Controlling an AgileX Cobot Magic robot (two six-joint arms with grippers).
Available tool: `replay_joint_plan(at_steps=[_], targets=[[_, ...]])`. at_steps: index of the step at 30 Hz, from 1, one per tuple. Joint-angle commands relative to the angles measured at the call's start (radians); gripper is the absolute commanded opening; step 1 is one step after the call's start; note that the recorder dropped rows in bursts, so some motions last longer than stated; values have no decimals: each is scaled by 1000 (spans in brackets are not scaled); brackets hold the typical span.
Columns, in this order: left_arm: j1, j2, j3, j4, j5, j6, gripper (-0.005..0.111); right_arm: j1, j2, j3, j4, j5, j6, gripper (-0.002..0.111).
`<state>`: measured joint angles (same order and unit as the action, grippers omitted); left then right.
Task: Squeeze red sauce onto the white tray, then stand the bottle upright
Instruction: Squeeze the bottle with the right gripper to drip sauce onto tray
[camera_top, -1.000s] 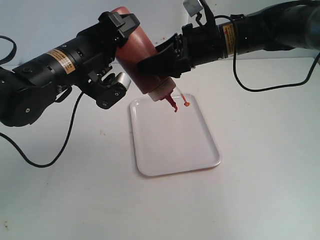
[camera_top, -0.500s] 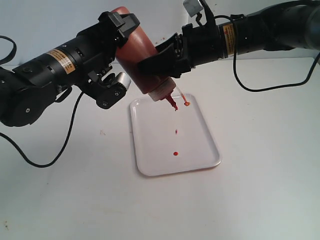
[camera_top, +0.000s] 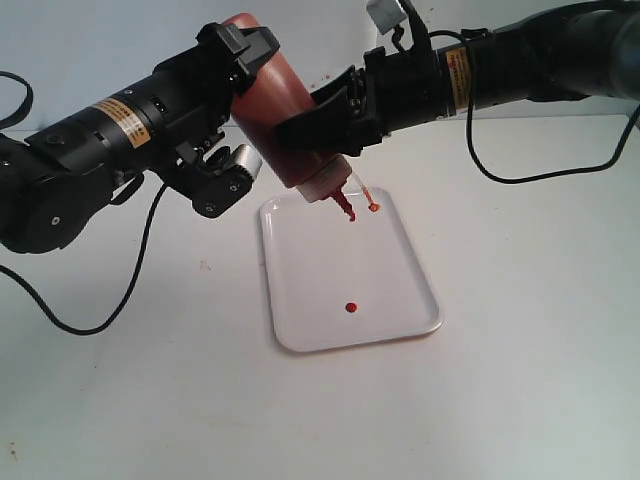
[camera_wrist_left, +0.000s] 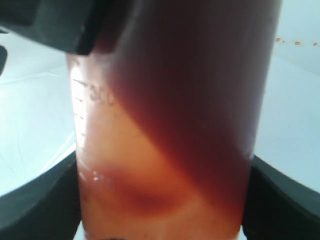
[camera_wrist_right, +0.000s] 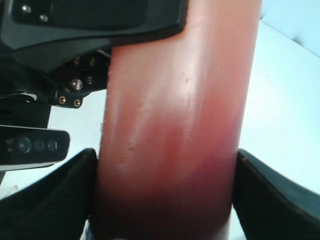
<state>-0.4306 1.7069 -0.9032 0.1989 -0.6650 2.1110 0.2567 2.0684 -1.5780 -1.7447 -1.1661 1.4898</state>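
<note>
The red-tinted bottle (camera_top: 285, 125) hangs tilted nozzle-down over the far end of the white tray (camera_top: 310, 290). Both grippers hold it. My left gripper (camera_top: 240, 70) is shut on its upper body, and my right gripper (camera_top: 315, 128) is shut on its lower body near the pale cap. The red-stained nozzle tip (camera_top: 347, 210) points at the tray. On the tray lies one small blob of red sauce (camera_top: 351, 307) near the front. In both wrist views the bottle (camera_wrist_left: 170, 125) (camera_wrist_right: 170, 130) fills the picture between black fingers (camera_wrist_left: 40, 200) (camera_wrist_right: 272, 195).
The tray lies on a white tabletop (camera_top: 520, 380). Black cables trail from both arms, one (camera_top: 110, 300) at the left and one (camera_top: 530, 170) at the right. Tiny reddish specks mark the back wall (camera_top: 325, 78).
A drop of sauce that was falling half a second ago has landed; the blob near the tray's front is new since a second ago. Arms and bottle have not moved.
</note>
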Motion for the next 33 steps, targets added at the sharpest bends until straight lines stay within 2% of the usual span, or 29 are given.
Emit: replay_joint_plan(at_steps=[1,3,5,11,23,26,29,32,33], targets=[[-4,-19,-14,-37,-61,-17,0,1,-3,-7,0,-49,-28,83],[-4,-19,-14,-37,-61,-17,0,1,-3,-7,0,-55,-28,97],[-4,-19,-14,-37,-61,-17,0,-1,-3,-7,0,-55,-28,103],[-4,-19,-14,-37,-61,-17,0,-26,-3,-7,17,-55,-26,103],[-4,-18,-14,-37,-65,-17,0,-4,-3,-5,21,-38,-15,100],[-4,-18,-14,-37,-70,-17,0,4,-3,-5,0,-26,-15,92],[-4,-18,-14,-37,-72,-17,0,4,-3,-5,0,5,-15,76],[-4,-18,-14,-37,-72,-17,0,4,-3,-5,0,4,-17,46],[-4,-18,-14,-37,-72,-17,0,4,-3,-5,0,4,-24,31]])
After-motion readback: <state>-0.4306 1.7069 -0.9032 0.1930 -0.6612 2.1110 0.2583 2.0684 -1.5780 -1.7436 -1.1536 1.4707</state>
